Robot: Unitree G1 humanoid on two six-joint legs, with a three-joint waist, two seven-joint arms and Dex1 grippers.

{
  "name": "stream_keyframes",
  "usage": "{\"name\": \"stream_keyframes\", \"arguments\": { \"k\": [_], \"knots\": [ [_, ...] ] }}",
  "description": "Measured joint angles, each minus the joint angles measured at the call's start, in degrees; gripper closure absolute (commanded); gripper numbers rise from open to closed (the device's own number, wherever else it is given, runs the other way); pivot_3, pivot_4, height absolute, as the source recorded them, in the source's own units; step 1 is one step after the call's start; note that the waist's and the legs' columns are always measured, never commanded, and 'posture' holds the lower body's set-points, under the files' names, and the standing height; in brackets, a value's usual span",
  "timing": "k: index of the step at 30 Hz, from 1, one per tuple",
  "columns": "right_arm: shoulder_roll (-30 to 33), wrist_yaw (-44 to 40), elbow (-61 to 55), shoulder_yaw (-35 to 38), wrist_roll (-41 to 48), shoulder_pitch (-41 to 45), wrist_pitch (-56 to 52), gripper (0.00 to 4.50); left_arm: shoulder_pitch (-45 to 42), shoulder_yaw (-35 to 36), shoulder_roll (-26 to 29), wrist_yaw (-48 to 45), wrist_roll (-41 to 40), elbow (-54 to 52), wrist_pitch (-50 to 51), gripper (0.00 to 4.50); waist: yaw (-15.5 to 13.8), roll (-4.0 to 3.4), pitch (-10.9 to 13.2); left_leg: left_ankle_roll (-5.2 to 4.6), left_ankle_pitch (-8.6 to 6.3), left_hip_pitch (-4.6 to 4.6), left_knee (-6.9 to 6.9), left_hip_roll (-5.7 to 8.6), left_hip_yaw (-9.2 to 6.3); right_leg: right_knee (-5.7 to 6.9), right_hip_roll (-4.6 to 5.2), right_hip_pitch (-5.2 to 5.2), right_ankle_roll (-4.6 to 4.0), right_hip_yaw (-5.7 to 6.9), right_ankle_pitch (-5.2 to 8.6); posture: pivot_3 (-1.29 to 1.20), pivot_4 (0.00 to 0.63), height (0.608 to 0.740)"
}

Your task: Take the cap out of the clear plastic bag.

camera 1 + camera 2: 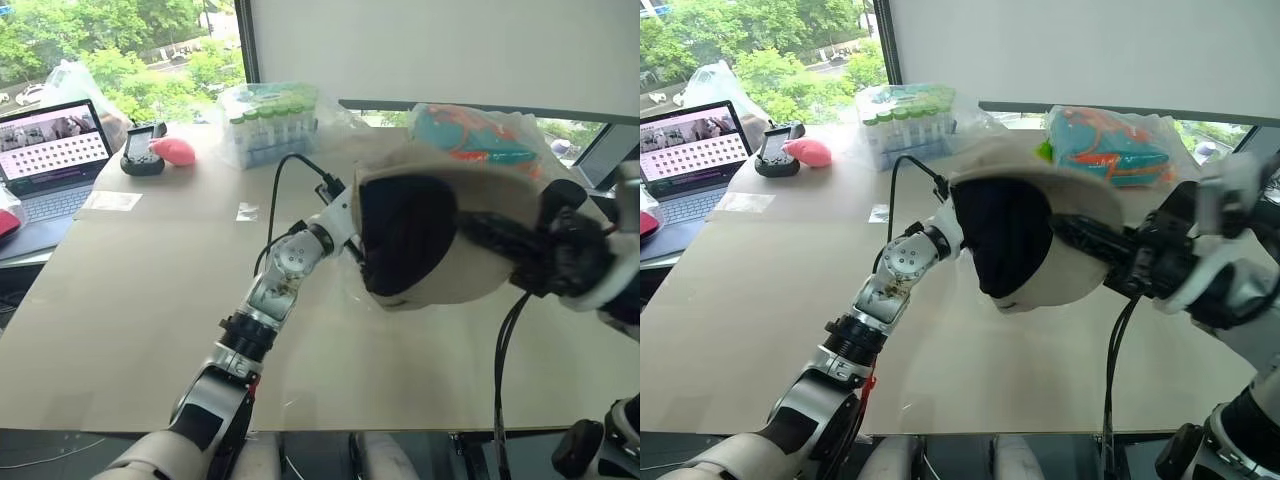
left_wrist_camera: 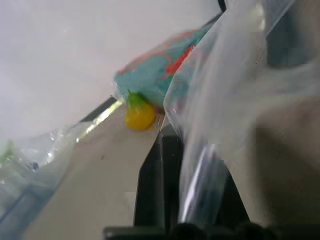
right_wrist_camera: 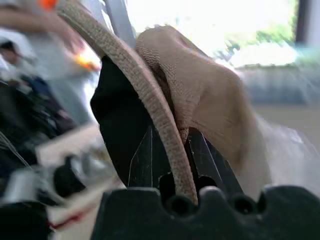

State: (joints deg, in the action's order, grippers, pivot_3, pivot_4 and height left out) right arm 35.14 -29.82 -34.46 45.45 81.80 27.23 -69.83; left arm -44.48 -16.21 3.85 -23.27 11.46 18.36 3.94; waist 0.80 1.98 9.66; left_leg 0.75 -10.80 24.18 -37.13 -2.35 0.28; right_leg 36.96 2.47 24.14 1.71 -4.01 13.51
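**Cap held up over the middle of the surface**

Above the middle of the surface (image 1: 130,330), the cap (image 1: 1070,280) hangs in the air between the two arms. It is a soft beige cap with a rounded dome, a dark lining that faces the camera, and a ribbed beige edge band. Its brim rises toward the far edge of the surface.

From the right side, the right arm reaches in with its wrist turned, and the right hand (image 3: 172,150) is closed tight on the cap's edge band, one black finger on either side of it. The cap's fabric bunches over the fingers.

From the near edge, the left arm stretches forward, roughly level. The left hand (image 2: 182,172) is shut on a fold of the bag (image 2: 225,85), whose clear crinkled film drapes over its fingers just behind the cap.

Along the far edge lie a bag of green-capped tubes (image 1: 268,122) and a bag with a teal and orange item (image 1: 1110,140). At the far left corner sit a laptop (image 1: 52,160) and a pink toy (image 1: 174,151).
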Motion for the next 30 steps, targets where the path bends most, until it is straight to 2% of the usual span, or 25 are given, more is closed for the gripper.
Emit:
{"name": "stream_keyframes", "arguments": {
  "k": [4,7,11,14,17,21,23,25,27,30],
  "knots": [
    [-1.64,11.27,4.04,0.17,10.48,0.80,10.96,4.45,0.08,-0.32,-0.01,0.02,0.15,0.20,0.01,4.50,0.06,-0.01,0.00,-0.01,0.00,0.00,0.00,0.00,0.01,0.00,0.00,0.01,0.01,-0.02,0.00,0.00,0.150,0.740],
    [-3.16,18.04,5.52,-0.93,11.66,1.56,17.53,4.45,0.08,-0.50,0.05,0.02,0.20,0.31,0.01,4.50,0.25,-0.02,-0.01,-0.01,0.00,0.00,0.01,-0.01,0.01,0.02,-0.01,0.03,0.01,-0.03,0.00,0.00,0.150,0.740],
    [-3.46,25.07,7.13,-4.72,6.85,3.18,24.64,4.45,0.09,-0.87,0.13,-0.11,0.21,0.31,0.01,4.50,0.27,-0.03,-0.02,-0.01,0.01,0.00,0.01,-0.01,0.02,0.02,-0.01,0.04,0.02,-0.03,0.01,0.00,0.150,0.740],
    [-1.97,27.29,7.23,-8.21,1.87,3.63,26.89,4.45,0.28,-0.94,0.56,-0.45,0.20,0.14,0.01,4.50,0.26,-0.04,-0.02,-0.01,0.01,0.02,0.03,-0.01,0.03,0.01,-0.01,0.07,0.02,-0.05,0.01,0.00,0.150,0.740],
    [4.08,28.31,7.29,-16.52,-11.60,4.37,27.98,4.45,2.56,-1.13,2.51,-2.22,0.07,-2.30,-0.04,4.50,0.44,-0.10,-0.05,-0.01,0.01,-0.01,0.04,-0.03,0.09,0.01,-0.01,0.09,0.01,-0.09,0.01,0.00,0.150,0.740],
    [18.52,25.50,5.62,-38.11,-40.75,5.50,31.55,4.45,6.49,-0.95,7.71,-6.75,-0.82,-8.06,-0.09,4.50,0.78,-0.31,-0.07,-0.01,0.01,-0.01,0.13,-0.06,0.16,0.04,-0.02,0.23,-0.02,-0.12,0.03,0.00,0.150,0.740],
    [23.54,22.42,5.49,-48.46,-54.31,6.46,35.18,4.45,7.80,-0.38,9.74,-8.66,-2.02,-10.55,0.00,4.50,0.79,-0.31,-0.07,-0.01,0.01,0.00,0.13,-0.07,0.17,0.00,-0.02,0.24,-0.03,-0.11,0.04,0.00,0.150,0.740],
    [25.79,18.21,5.38,-58.10,-67.06,7.48,39.49,4.45,9.13,0.11,11.31,-10.36,-2.77,-13.20,0.25,4.50,0.76,-0.31,-0.07,0.00,0.01,0.02,0.13,-0.08,0.18,-0.06,-0.02,0.23,-0.01,-0.10,0.05,0.00,0.150,0.740],
    [26.02,14.29,5.08,-64.48,-75.01,7.32,42.73,4.45,9.71,0.08,12.22,-11.61,-3.10,-14.96,0.45,4.50,0.62,-0.30,-0.07,0.00,0.01,0.02,0.13,-0.08,0.18,-0.06,-0.02,0.23,0.00,-0.10,0.05,0.00,0.150,0.740],
    [26.23,9.81,4.67,-69.98,-83.25,4.37,46.46,4.45,10.91,0.05,13.55,-12.93,-3.55,-17.16,1.18,4.50,0.08,-0.30,-0.07,0.00,0.01,0.02,0.12,-0.08,0.17,-0.09,-0.02,0.20,-0.01,-0.07,0.04,0.00,0.150,0.740]
  ]
}}
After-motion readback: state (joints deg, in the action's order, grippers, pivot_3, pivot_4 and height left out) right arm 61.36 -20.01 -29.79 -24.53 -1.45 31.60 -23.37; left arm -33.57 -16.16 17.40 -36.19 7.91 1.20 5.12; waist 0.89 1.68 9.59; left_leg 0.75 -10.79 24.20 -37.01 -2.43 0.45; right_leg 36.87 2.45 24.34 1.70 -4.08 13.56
